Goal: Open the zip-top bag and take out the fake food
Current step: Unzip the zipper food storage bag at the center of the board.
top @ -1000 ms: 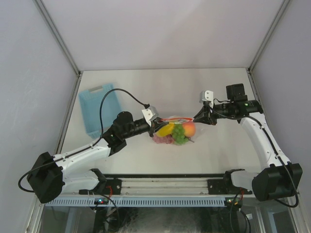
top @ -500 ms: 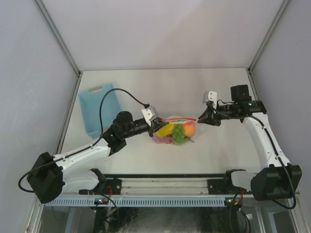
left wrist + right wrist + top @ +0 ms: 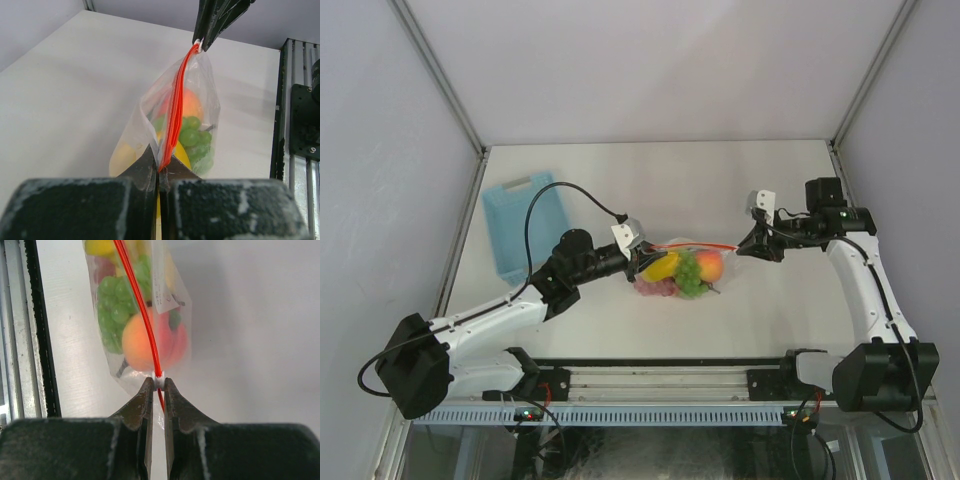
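The bag is seen well to the right of the basket, a bit nearer the arm bases, on the table. It is held stretched between both grippers, strip on top.

The left gripper is placed on the bag end nearer the basket. Its jaws are fully closed, with the end of the strip and a fold of clear plastic pinched between the tips.

The right gripper is placed on the bag end away from the basket. Its jaws are closed to a thin gap, and the small white slider on the strip is clamped between them.

The strip is shown as one taut red-orange line running from one gripper to the other. Whether it is sealed cannot be told.

The food is all inside the bag, below the strip:
- Green grapes are seen in the middle.
- An orange-red round fruit lies at the end away from the basket.
- A yellow piece lies at the end toward the basket.
- Reddish pieces are seen low, on the side toward the arm bases.

A white label is visible on the bag wall. Whether the bag's bottom rests on the table cannot be told.
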Available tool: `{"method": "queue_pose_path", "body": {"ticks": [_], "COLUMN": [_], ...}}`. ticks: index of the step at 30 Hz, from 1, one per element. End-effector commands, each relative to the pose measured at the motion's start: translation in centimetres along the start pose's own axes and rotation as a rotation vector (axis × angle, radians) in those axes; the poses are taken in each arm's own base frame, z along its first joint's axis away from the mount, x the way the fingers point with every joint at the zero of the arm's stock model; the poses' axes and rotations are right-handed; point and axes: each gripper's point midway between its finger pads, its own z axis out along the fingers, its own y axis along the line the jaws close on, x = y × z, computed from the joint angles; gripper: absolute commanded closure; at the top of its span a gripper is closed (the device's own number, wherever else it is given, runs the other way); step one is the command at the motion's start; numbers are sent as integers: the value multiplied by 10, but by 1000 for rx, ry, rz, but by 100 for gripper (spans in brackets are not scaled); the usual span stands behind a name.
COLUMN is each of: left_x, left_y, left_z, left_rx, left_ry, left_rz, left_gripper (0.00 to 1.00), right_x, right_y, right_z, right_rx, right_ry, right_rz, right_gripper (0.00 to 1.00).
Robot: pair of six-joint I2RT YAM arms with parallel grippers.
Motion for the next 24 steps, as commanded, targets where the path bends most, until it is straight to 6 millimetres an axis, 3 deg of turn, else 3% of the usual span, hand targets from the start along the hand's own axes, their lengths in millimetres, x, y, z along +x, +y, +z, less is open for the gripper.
{"method": "queue_pose_path", "body": {"ticks": [1,24], "left_x": [-29,-28], "left_y": [3,4], "left_z": [-7,-9], "left_rx": [-13,-17], "left_ry": [-110,-118], "left_rz": [44,41], "left_gripper": [100,100], "right_x": [-5,19], "right_y": [-8,-19], "right_z": [-13,-29], "right_rx": [51,100], "right_ry": [15,75], "right_rz": [-55,-34], "right_gripper": [100,100]}}
